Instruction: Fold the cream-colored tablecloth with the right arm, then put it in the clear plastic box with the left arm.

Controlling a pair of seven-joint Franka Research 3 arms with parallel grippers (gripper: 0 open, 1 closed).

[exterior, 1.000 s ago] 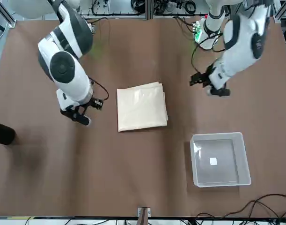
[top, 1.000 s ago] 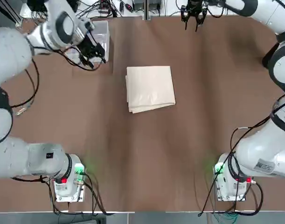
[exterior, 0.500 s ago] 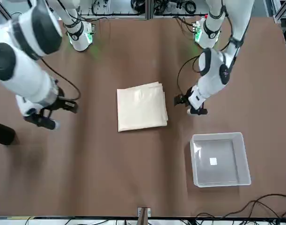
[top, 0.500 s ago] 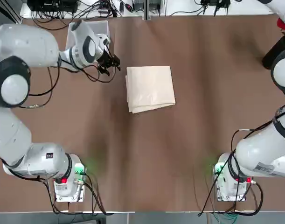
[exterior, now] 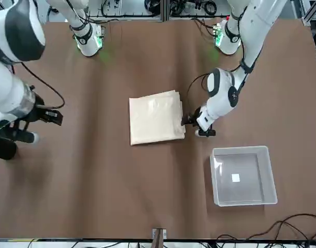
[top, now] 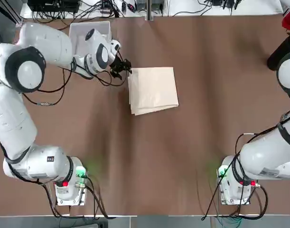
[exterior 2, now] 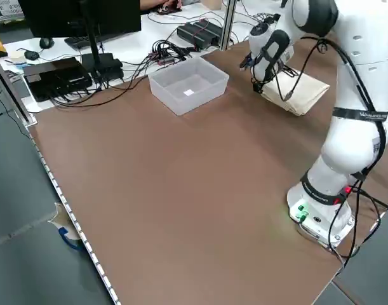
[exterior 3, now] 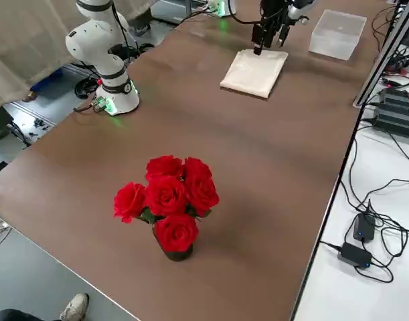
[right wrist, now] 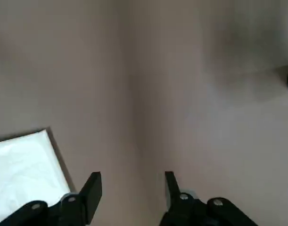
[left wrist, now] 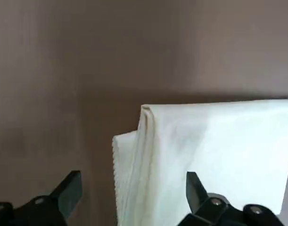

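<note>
The cream-colored tablecloth (top: 153, 89) lies folded into a layered rectangle at mid-table, also seen in the front view (exterior: 156, 118). My left gripper (top: 124, 66) hangs open at its far left corner. In the left wrist view the gripper (left wrist: 134, 188) straddles the layered edge of the tablecloth (left wrist: 214, 141), one finger on each side, gripping nothing. The clear plastic box (exterior: 214, 175) stands empty but for a small white label, at the far left of the table (top: 82, 28). My right gripper (exterior: 38, 127) hovers open over bare table far to the right, holding nothing (right wrist: 132, 188).
A black vase of red roses (exterior 3: 167, 204) stands at the table's far right side (top: 279, 56). Cables and black devices (exterior 2: 73, 73) lie on the white bench beyond the far edge. The brown table (top: 149, 156) stretches toward the arm bases.
My left gripper swung from beside the box over to the cloth's far left corner. My right arm pulled farther out to the right, away from the cloth.
</note>
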